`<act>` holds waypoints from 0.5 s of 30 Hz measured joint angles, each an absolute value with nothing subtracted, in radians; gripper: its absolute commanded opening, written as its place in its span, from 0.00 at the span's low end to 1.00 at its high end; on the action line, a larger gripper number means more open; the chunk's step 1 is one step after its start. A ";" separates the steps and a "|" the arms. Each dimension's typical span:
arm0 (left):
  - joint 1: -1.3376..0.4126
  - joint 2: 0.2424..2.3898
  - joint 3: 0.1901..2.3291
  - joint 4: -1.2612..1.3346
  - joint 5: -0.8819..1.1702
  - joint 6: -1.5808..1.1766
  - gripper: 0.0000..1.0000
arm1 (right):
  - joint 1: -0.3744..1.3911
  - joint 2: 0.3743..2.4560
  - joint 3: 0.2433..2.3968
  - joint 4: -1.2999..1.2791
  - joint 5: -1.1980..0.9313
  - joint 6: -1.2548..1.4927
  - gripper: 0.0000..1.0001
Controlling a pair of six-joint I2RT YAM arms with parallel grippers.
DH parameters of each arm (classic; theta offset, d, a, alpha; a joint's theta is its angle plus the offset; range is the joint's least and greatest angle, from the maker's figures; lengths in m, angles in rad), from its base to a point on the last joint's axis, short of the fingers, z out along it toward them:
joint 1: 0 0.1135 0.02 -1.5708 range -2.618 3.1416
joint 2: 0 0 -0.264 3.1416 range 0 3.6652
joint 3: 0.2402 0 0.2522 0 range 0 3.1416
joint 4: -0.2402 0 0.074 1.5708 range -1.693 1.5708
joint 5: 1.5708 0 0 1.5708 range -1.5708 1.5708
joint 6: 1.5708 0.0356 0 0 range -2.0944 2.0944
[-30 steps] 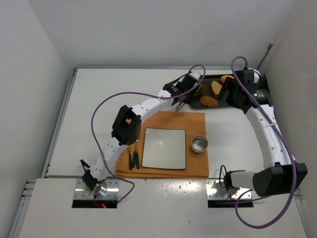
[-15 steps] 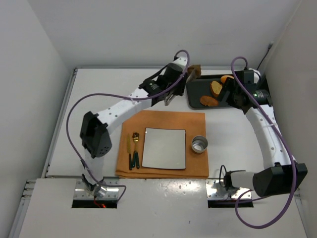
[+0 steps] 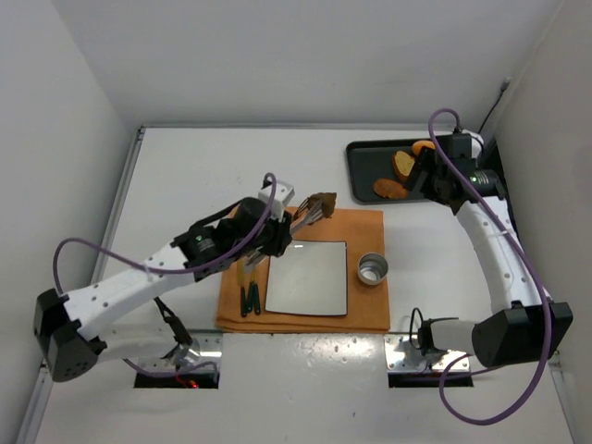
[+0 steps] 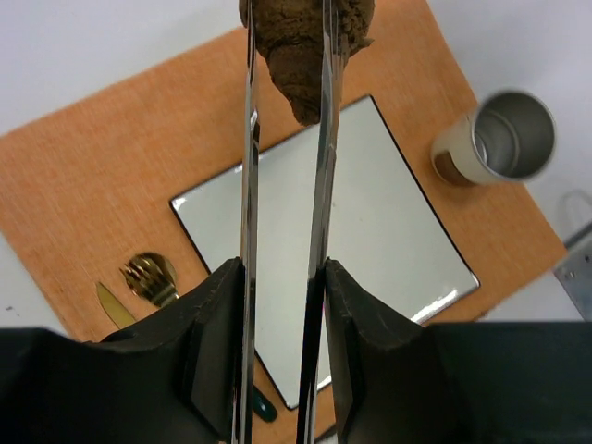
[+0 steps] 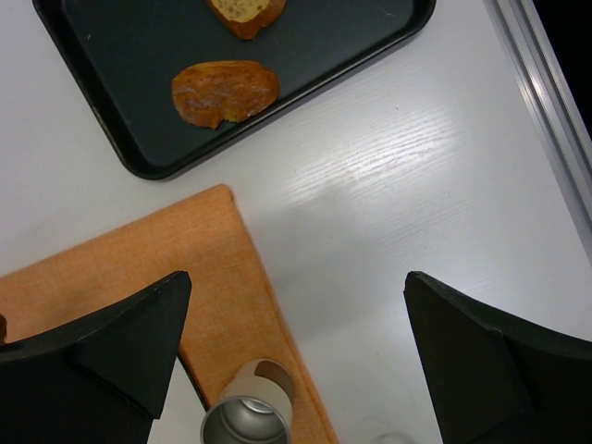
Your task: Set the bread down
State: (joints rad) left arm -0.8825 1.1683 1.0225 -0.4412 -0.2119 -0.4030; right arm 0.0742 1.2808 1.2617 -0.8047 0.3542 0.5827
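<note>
The bread (image 3: 323,204) is a small dark-brown ridged pastry, pinched between the tips of metal tongs (image 3: 302,218). My left gripper (image 3: 280,231) is shut on the tongs and holds the bread in the air over the far edge of the orange placemat (image 3: 363,228), just beyond the square white plate (image 3: 307,276). In the left wrist view the bread (image 4: 305,51) hangs at the top, above the plate's (image 4: 370,231) far corner, with my left gripper (image 4: 282,270) below. My right gripper (image 3: 427,176) is open and empty near the black tray (image 3: 363,165); its wrist view (image 5: 296,324) shows the placemat's edge, the metal cup and bare table between the jaws.
The tray (image 5: 111,55) holds lighter orange-tan bread slices (image 3: 390,188) (image 5: 225,91). A small metal cup (image 3: 373,269) (image 4: 495,139) (image 5: 245,421) stands on the placemat right of the plate. Green-handled cutlery (image 3: 248,298) lies left of the plate. White walls enclose the table.
My left arm has swung from the tray at the back down and left to the placemat, carrying the bread in the tongs. The right arm has not moved.
</note>
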 measured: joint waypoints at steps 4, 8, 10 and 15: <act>-0.916 1.061 0.921 -0.430 -0.179 -0.424 0.03 | 0.075 1.284 1.259 -0.793 0.346 0.583 1.00; -0.960 1.031 0.841 -0.431 -0.156 -0.457 0.03 | 0.075 1.289 1.253 -0.789 0.337 0.583 1.00; -0.987 1.030 0.802 -0.435 -0.144 -0.473 0.03 | 0.075 1.293 1.253 -0.788 0.336 0.583 1.00; -1.031 1.030 0.753 -0.448 -0.132 -0.500 0.11 | 0.075 1.295 1.253 -0.787 0.333 0.583 1.00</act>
State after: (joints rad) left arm -1.0306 1.0302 0.7528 -0.4477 -0.1322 -0.4999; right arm 0.0753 1.2953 1.2530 -0.7872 0.3328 0.5827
